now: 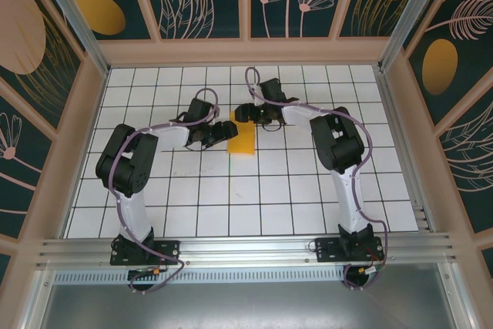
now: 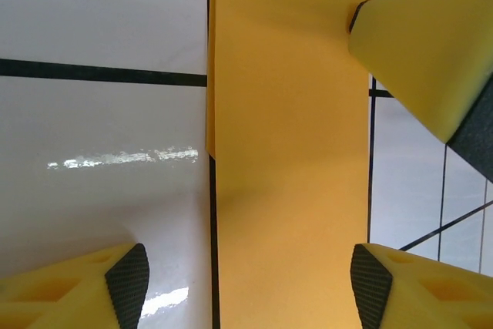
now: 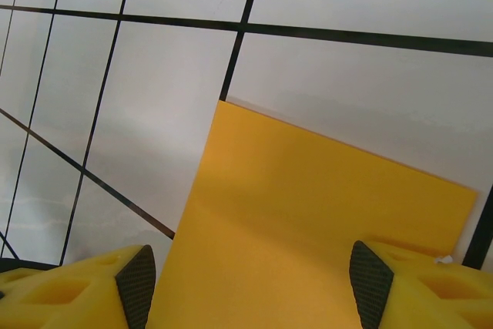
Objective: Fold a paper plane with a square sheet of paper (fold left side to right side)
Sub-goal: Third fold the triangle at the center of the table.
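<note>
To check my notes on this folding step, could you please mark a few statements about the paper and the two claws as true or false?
1. The sheet of paper lies on the white gridded table. True.
2. The left claw is clamped shut. False: its fingers stand apart, one on each side of the paper.
3. The paper is plain orange-yellow, without marks. True.
4. The paper is already a pointed dart. False: it is a flat rectangle with square corners.
5. The right claw is open over the paper. True.
6. The paper lies at the near edge, beside the arm bases. False: it lies in the far half of the table.
</note>
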Tool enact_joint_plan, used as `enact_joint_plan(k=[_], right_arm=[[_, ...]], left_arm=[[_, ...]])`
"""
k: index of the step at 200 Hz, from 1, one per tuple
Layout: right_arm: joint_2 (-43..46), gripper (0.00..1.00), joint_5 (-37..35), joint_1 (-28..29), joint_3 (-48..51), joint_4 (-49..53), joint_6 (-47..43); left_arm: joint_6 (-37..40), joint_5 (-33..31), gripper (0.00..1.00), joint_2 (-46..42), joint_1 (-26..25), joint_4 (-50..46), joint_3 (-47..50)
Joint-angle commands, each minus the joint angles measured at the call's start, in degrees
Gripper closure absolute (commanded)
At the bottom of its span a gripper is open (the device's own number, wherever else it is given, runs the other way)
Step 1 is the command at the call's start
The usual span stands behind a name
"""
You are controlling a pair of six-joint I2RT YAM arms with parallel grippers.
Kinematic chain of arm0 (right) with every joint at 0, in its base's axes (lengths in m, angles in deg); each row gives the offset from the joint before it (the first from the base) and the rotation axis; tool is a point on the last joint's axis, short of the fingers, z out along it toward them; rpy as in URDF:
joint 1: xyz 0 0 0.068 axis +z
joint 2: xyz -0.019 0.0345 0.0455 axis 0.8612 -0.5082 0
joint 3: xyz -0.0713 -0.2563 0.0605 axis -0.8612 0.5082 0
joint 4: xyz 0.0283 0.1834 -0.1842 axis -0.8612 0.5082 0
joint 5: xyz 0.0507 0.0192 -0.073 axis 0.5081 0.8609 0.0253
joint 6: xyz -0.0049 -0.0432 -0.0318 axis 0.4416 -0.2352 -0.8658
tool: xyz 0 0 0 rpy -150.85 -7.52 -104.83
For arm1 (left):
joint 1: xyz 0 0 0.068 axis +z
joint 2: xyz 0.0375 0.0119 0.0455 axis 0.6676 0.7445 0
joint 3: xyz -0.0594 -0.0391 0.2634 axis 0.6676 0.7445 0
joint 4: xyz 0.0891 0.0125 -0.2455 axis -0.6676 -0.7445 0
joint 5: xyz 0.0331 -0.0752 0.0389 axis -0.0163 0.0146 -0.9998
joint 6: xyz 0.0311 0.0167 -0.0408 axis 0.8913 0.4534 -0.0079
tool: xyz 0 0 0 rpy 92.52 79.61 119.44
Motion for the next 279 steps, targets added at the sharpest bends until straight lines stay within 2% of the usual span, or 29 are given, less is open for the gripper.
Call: enact_joint_plan(k=[1,25,55,100,161,239,279], right_arm=[[-0.7,0.29,1.05,0.1,2.12,2.85,0.22],[-0.7,0.29,1.22,0.17,2.09,2.72,0.41],[-0.69,0.29,1.31,0.24,2.0,2.62,0.59],[-0.7,0.29,1.38,0.36,1.82,2.58,0.59],[-0.6,0.29,1.4,0.36,1.78,2.34,0.5],[4.21,0.24,2.29,-0.32,3.14,-1.37,-1.42],[12.25,0.19,-1.85,-1.2,9.25,-4.67,-4.38]], left_arm=[[-1.17,2.95,0.29,2.47,-0.09,2.44,-1.08],[-1.7,5.64,0.34,3.48,-0.09,3.63,-1.11],[-1.89,6.76,0.45,3.34,-0.1,4.17,-1.18],[-2.31,6.68,0.46,3.06,-0.09,4.41,-0.83],[-2.91,4.65,0.55,-0.52,-0.09,4.96,1.26],[-5.93,6.62,0.94,-2.03,-0.09,9.09,4.63],[-7.89,6.82,1.0,-3.48,-0.09,10.08,5.51]])
